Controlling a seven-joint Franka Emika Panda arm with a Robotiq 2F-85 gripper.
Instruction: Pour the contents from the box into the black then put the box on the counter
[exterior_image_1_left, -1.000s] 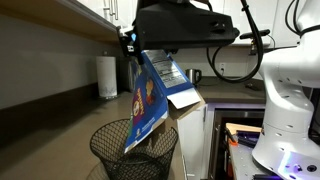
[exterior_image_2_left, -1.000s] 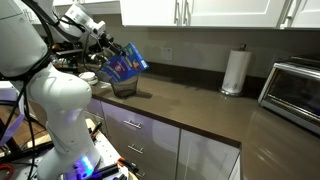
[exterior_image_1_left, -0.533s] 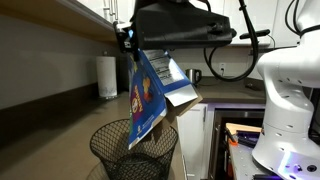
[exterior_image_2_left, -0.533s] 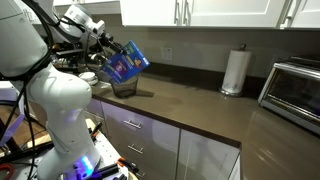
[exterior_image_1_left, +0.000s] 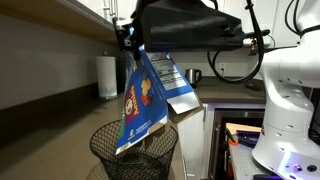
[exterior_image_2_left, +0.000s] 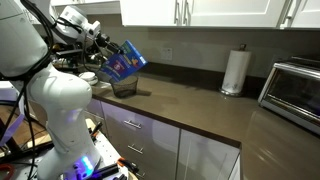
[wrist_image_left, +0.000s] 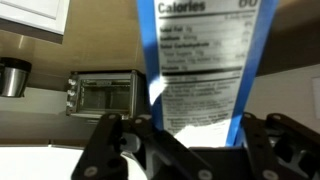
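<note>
The gripper (exterior_image_1_left: 128, 42) is pinching the box (exterior_image_1_left: 145, 100) by its upper end. In the wrist view the jaws are pressing in from both sides on the narrow panel with the nutrition print (wrist_image_left: 200, 70), so the grip is sitting across the box's thin dimension.

The box's long axis is running from the jaws downward at a slant, with the held end high and the far end low over the black wastebasket (exterior_image_1_left: 135, 155). In an exterior view a cardboard flap (exterior_image_1_left: 186, 100) is hanging open on the low side. The bottom corner is overlapping the mesh rim, but I cannot tell whether it is dipping inside or touching the wire. No packets are showing in the air or through the mesh.

The wastebasket is standing almost directly below the jaws, at the near end of the desk (exterior_image_2_left: 200, 110). The bare stretch of desk is lying beside it, toward the paper towel roll (exterior_image_2_left: 234, 72) and the toaster oven (exterior_image_2_left: 295, 95).

My reading is that the pour is underway or near its end. The coming move is turning on that slant: the box is needing to come up out of the basket's line, swing sideways over the bare desk and go down flat or upright there.
</note>
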